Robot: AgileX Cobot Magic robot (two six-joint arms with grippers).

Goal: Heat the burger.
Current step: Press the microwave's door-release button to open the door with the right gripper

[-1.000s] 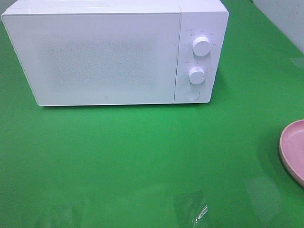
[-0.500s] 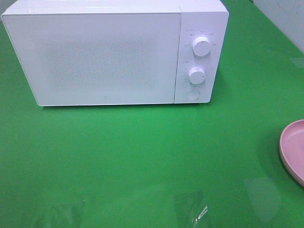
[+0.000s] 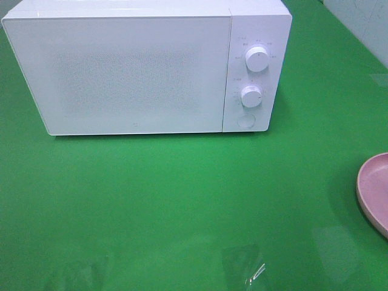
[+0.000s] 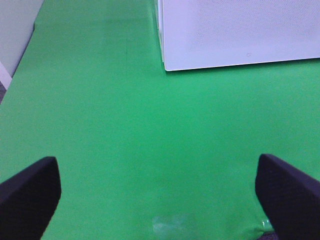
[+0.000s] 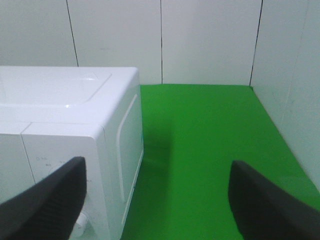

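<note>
The burger is out of view in every frame. A white microwave stands at the back of the green table with its door shut; two round knobs and a button sit on its right panel. Its lower corner shows in the left wrist view and its top and right side in the right wrist view. My left gripper is open and empty above bare green table. My right gripper is open and empty, raised beside the microwave's right side. Neither gripper shows in the exterior high view.
The rim of a shallow pink plate pokes in at the right edge of the table, with nothing visible on it. A small scrap of clear film lies near the front edge. White walls close off the back.
</note>
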